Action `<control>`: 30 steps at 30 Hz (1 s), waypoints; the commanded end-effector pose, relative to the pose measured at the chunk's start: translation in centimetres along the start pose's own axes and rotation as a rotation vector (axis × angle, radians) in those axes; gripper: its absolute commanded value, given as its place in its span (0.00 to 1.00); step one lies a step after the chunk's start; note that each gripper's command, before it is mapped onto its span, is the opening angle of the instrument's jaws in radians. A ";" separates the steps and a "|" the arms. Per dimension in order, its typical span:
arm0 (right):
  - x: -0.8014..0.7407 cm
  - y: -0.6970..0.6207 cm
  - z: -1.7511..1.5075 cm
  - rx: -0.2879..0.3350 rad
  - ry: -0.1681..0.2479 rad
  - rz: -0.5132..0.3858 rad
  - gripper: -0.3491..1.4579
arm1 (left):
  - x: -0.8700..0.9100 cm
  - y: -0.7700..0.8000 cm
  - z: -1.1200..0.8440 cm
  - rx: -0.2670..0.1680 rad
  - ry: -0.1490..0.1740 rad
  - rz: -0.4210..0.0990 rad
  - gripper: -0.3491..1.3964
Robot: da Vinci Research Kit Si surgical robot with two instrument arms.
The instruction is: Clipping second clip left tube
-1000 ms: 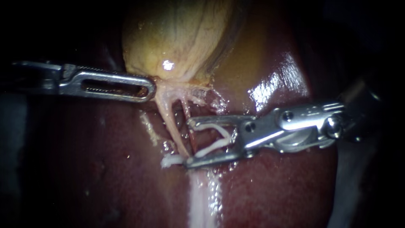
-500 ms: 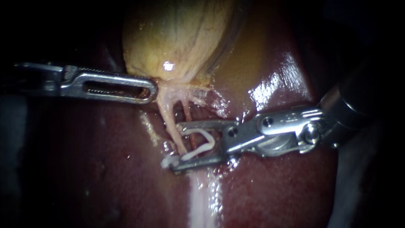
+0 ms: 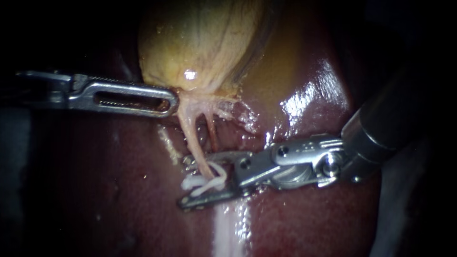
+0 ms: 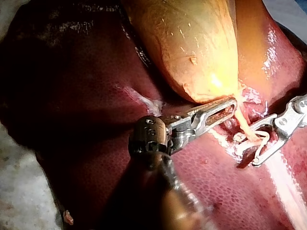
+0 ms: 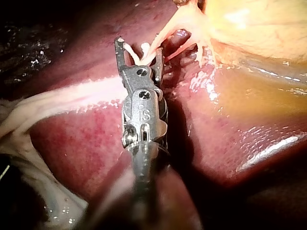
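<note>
The yellow gallbladder (image 3: 200,43) lies on the dark red liver (image 3: 309,214). From its neck a pale left tube (image 3: 190,138) runs down beside a thin reddish tube (image 3: 212,135). My left instrument (image 3: 171,101) is shut on the tissue at the gallbladder's neck (image 4: 230,106). My right instrument (image 3: 184,182) straddles the left tube low down, its jaws still parted, holding a white clip (image 3: 215,182) not yet closed around the tube. Another white clip (image 3: 189,182) sits on the tube just beyond. The right wrist view shows the same jaws (image 5: 138,48), clip (image 5: 132,52) and tube (image 5: 165,31).
A pale whitish band (image 3: 228,228) runs down the liver below the clips. Wet glare (image 3: 309,95) marks the liver beside the gallbladder. The right instrument's dark shaft (image 3: 381,128) enters from the upper right.
My right instrument has slid leftward, so its jaws and clip now lie around the left tube, and the clip looks more squeezed. The left instrument has held still.
</note>
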 end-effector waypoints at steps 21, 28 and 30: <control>-0.05 0.06 0.00 0.034 -0.041 0.077 0.00 | 0.00 -0.01 0.01 -0.001 -0.001 0.000 0.00; -0.08 0.10 0.00 0.037 -0.058 0.115 0.00 | 0.00 -0.01 0.01 -0.001 -0.001 0.000 0.00; -0.10 0.10 0.01 0.037 -0.061 0.119 0.00 | 0.00 -0.01 0.01 -0.001 -0.001 0.000 0.00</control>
